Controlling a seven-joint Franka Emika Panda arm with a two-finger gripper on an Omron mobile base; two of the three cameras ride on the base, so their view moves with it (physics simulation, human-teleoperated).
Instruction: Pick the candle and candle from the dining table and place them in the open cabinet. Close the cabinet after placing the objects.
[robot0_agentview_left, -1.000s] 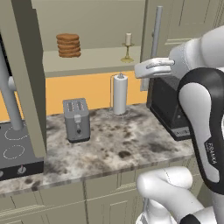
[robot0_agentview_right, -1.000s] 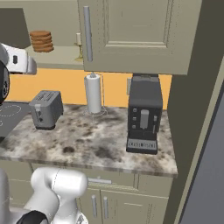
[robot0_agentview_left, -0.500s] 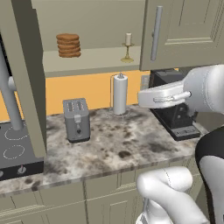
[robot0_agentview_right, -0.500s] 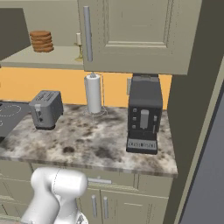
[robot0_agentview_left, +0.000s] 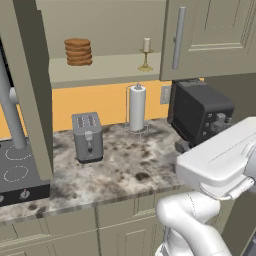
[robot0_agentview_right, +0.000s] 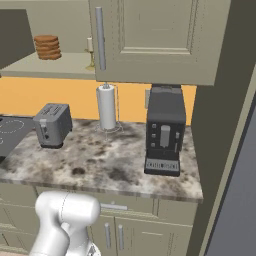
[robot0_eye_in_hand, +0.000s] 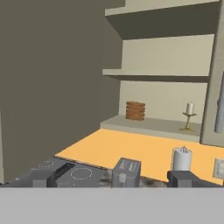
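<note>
I am viewing the short cream candle on its brass-gold holder standing upright above the right fingertip, well beyond it on the open beige-olive cabinet's lower shelf. The gripper is hanging open and empty.

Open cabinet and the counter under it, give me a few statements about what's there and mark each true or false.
1. A brass-gold candle stands on the cabinet shelf. True.
2. The stack of brown discs sits on the counter. False: it sits on the cabinet shelf, left of the candle.
3. The paper-towel roll stands upright between toaster and coffee machine. True.
4. The toaster lies on its side. False: it stands upright.
5. Both cabinet doors are shut. False: the shelves are exposed.
</note>
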